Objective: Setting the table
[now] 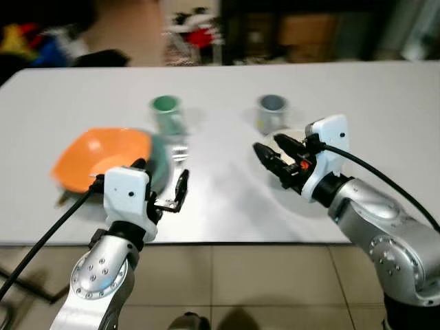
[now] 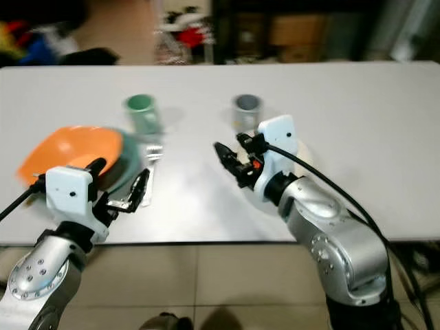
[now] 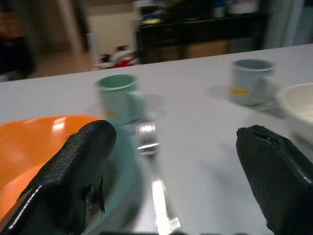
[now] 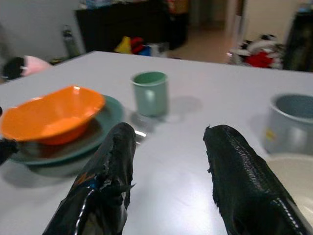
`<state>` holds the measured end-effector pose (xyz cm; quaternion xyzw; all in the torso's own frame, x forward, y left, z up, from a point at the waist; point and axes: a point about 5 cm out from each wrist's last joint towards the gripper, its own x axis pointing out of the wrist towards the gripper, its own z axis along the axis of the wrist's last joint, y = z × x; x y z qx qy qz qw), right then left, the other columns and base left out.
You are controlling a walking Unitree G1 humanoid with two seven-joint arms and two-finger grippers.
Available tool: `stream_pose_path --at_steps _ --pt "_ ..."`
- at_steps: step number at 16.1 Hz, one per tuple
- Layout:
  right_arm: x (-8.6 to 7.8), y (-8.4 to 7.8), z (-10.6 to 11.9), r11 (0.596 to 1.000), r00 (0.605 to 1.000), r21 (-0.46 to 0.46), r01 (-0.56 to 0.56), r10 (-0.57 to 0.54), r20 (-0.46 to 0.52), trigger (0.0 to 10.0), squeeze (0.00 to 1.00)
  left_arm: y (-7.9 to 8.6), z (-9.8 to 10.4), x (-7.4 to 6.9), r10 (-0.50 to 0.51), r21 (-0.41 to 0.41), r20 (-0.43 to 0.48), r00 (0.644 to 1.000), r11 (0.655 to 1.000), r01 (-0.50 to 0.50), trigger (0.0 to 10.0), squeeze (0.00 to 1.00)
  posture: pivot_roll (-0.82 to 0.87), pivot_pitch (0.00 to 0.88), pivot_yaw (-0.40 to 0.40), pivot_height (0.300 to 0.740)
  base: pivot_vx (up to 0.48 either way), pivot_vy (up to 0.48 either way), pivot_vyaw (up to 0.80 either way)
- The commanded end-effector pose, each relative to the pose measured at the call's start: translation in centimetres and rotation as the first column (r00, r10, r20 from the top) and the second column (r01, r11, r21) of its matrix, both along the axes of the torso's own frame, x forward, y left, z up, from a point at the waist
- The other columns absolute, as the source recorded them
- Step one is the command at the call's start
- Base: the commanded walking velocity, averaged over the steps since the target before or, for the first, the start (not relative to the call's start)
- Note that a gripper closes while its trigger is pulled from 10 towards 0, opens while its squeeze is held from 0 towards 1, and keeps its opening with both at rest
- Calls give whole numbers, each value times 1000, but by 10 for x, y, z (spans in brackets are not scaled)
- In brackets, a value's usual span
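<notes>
- The white table (image 1: 385,103) is the landmark here; every item below sits on it or hovers over its near edge.
- Toward the table's left side, an orange bowl (image 1: 100,157) rests on a teal plate (image 4: 100,131), which peeks out from under the bowl's right rim.
- The left gripper (image 1: 165,184) hovers over the near edge of the table, just in front of the bowl and plate. Its two black fingers (image 3: 80,171) are spread wide apart and hold nothing.
- A fork (image 3: 154,181) lies flat on the table just right of the teal plate, tines pointing toward the far side, between the left gripper's spread fingers in the left wrist view.
- A green cup (image 1: 167,113) stands upright behind the fork, farther in on the table.
- Right of the green cup, and apart from it, a grey cup (image 1: 272,112) stands upright at about the same depth on the table.
- The right gripper (image 1: 269,152) hangs above the table in front of the grey cup, fingers parted and empty, pointing toward the table's left side.
- A white bowl (image 3: 298,105) sits on the table just beside the grey cup, partly hidden beneath the right gripper and wrist.
</notes>
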<state>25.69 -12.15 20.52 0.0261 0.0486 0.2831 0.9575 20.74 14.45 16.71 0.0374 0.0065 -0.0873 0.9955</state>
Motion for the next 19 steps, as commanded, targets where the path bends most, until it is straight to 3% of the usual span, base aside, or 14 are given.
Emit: stream_pose_path --at_steps 1,6,12,19 --pt "-5 -2 -6 1000 1000 18 7 -7 8 10000 0 4 1 -4 45 12 10 999 999 -45 10000 0 -70 27 59 740 0 0 800" --pt "-18 -9 -36 999 998 -10 40 -40 -46 10000 0 5 -4 -5 81 62 7 997 995 -81 10000 0 -79 31 70 740 0 0 800" --pt "-27 -12 -42 999 999 -33 36 -37 -33 10000 0 7 -5 -4 94 61 0 996 994 -94 10000 0 -85 33 75 740 0 0 800" --pt "-24 -11 -43 999 999 -31 31 -32 -29 10000 0 8 -7 -6 105 63 -5 994 993 -104 10000 0 -78 34 65 740 0 0 800"
